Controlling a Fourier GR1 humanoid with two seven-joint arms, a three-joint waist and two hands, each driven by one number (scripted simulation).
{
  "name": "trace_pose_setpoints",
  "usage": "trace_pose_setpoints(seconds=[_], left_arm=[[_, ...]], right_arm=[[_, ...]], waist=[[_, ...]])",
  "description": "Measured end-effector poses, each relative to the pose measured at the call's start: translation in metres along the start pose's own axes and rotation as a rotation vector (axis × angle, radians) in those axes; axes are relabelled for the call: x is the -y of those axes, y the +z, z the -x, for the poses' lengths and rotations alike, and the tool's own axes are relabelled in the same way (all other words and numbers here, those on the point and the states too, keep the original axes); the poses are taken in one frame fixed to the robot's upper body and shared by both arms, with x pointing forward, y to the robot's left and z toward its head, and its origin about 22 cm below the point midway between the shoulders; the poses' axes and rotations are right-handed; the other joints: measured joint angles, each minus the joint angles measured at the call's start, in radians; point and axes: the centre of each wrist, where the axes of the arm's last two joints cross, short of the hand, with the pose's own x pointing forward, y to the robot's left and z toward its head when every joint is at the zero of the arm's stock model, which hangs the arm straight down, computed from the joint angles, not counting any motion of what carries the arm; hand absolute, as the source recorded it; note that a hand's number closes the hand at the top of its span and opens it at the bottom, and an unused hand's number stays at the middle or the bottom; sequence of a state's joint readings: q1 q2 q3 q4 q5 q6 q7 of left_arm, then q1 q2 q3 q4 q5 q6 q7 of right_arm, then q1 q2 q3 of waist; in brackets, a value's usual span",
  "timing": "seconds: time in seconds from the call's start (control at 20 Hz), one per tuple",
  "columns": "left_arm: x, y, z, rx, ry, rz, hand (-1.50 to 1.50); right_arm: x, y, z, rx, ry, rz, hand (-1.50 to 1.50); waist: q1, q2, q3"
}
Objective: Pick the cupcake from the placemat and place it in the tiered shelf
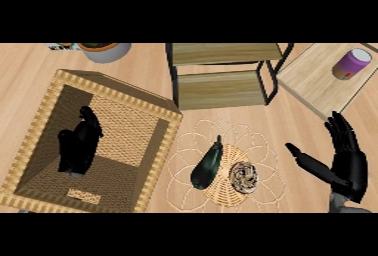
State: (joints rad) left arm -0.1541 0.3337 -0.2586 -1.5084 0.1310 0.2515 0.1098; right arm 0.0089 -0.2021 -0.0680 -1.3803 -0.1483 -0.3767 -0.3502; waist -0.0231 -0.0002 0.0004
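Resting on the placemat (pixel 224 195) in the middle of the wood surface (pixel 291 131), beside an eggplant (pixel 207 165): cupcake (pixel 244 176). Just beyond, the shelf (pixel 221 89). Open, fingers straight, right of the placemat: right robot hand (pixel 348 162); left robot hand (pixel 77 147) open over a basket (pixel 118 82).

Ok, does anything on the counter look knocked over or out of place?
Nothing looks spilled or damaged. The one oddity: the left hand shows over the wicker basket, away from the cupcake, which sits on the placemat beside an eggplant.

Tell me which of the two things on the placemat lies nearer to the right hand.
The round brown cupcake lies nearer the right hand; the long dark eggplant lies beyond it.
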Motion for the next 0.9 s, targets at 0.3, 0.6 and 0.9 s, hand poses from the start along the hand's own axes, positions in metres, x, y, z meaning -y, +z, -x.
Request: trace_pose_setpoints(seconds=[0.3,0.6,0.9], left_arm=[[0.005,-0.001,-0.002,0.009,-0.015,0.004,0.0],[0.006,-0.004,-0.002,0.003,-0.012,0.007,0.0],[0.01,-0.006,-0.007,-0.01,-0.009,0.009,0.0]], right_arm=[[0.015,0.011,-0.022,0.001,0.044,-0.23,-1.5],[0.013,0.012,-0.072,-0.017,0.203,-0.4,-1.5],[0.006,0.009,-0.131,-0.069,0.424,-0.548,-1.5]], waist=[[0.01,-0.004,0.001],[0.012,-0.006,0.002],[0.018,-0.005,-0.002]])
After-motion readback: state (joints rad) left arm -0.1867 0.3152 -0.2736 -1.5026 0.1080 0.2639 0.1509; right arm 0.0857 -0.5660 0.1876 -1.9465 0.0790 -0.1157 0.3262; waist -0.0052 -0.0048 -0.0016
